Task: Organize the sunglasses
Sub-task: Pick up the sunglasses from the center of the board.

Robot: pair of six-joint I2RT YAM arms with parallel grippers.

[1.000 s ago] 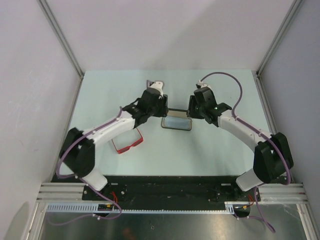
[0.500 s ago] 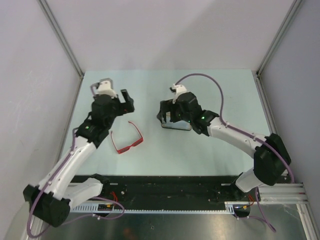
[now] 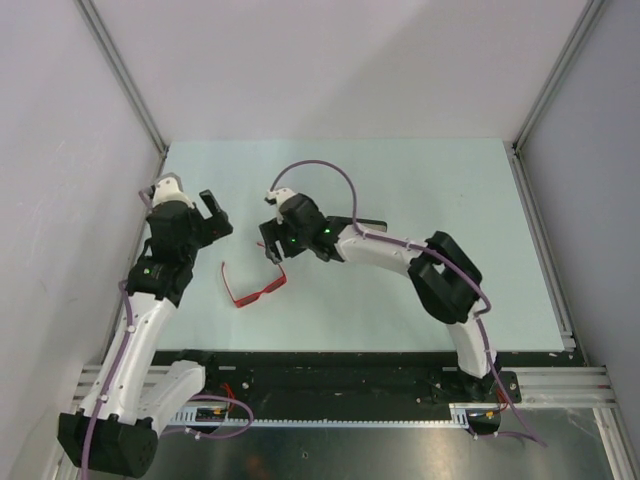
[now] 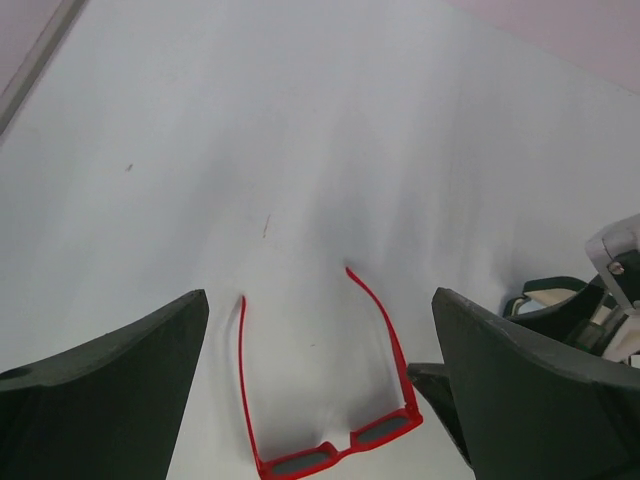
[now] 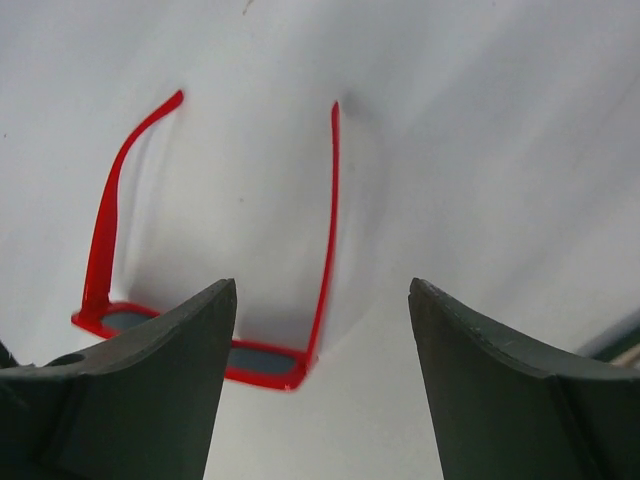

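Our left arm (image 3: 138, 338) and right arm (image 3: 382, 248) show white links, black joint housings, a looping purple cable (image 3: 315, 165) each, and dark grey fingers (image 4: 100, 390).

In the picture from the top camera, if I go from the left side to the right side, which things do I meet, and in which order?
left gripper → sunglasses → black case, partly hidden by the right arm. The right gripper overlaps the sunglasses, so I leave it out.
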